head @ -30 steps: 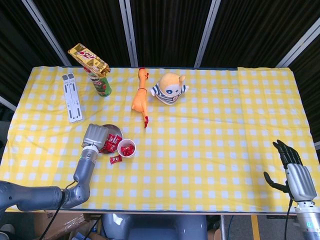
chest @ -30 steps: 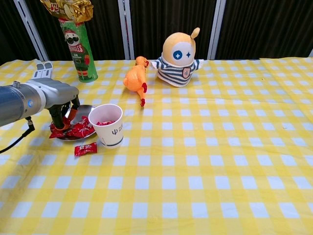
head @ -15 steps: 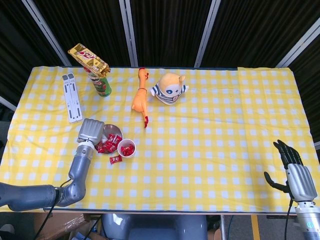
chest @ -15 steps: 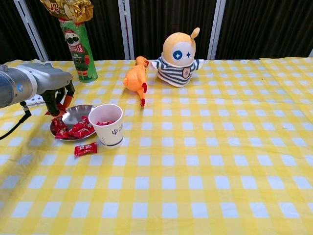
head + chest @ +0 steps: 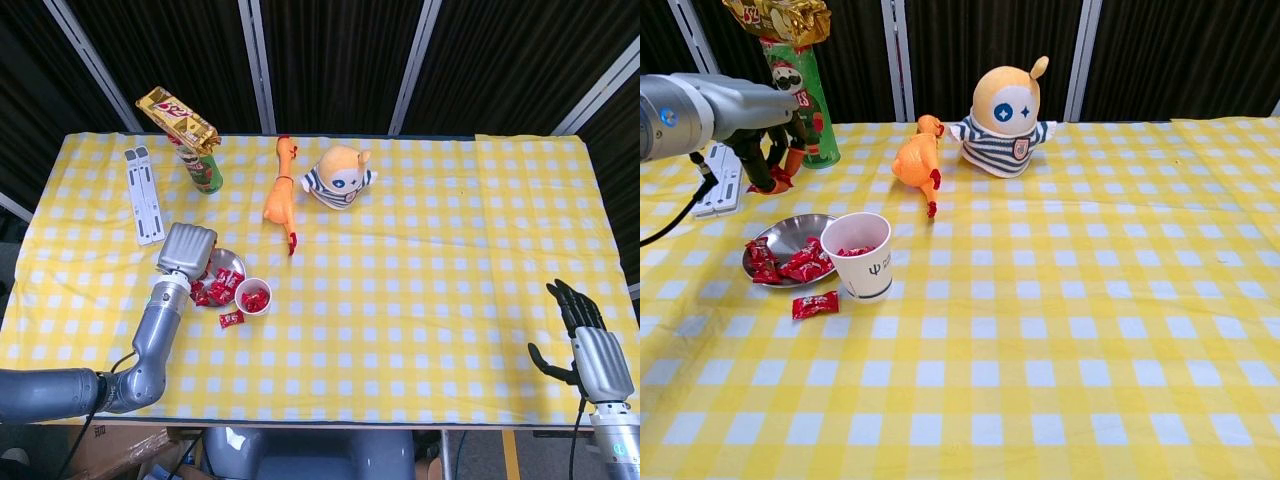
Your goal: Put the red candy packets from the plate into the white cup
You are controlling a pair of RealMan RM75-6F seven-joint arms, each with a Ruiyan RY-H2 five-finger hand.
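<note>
left hand lifts a red packet clear of the plate

the robot's left hand [image 5: 768, 150] hung above the table at the near-left of the yellow checked cloth [image 5: 430, 290], its fingers [image 5: 748, 168] curled down and pinching one red candy packet [image 5: 770, 182] in the air over the metal plate [image 5: 792, 228]. more red packets [image 5: 800, 264] lay heaped in the plate, some of them over its near rim. the white cup [image 5: 859, 256] stood just beside the plate on its right, touching or nearly touching it, with red packets already inside. one stray packet [image 5: 814, 304] lay flat on the cloth in front of the cup and plate.

behind the raised hand stood a green chip can [image 5: 800, 95] with a gold snack bag [image 5: 780, 18] across its top, and a white folded stand [image 5: 144, 194] lay near the left edge of the table. an orange rubber chicken [image 5: 917, 162] and a striped plush toy [image 5: 1006, 118] sat toward the far edge at centre, well apart from the cup.

the right hand [image 5: 590, 345] hung near the near-right corner of the table, above the cloth, fingers apart and holding nothing. between it and the cup stretched a broad run of bare checked cloth, right across to the table's right edge.
</note>
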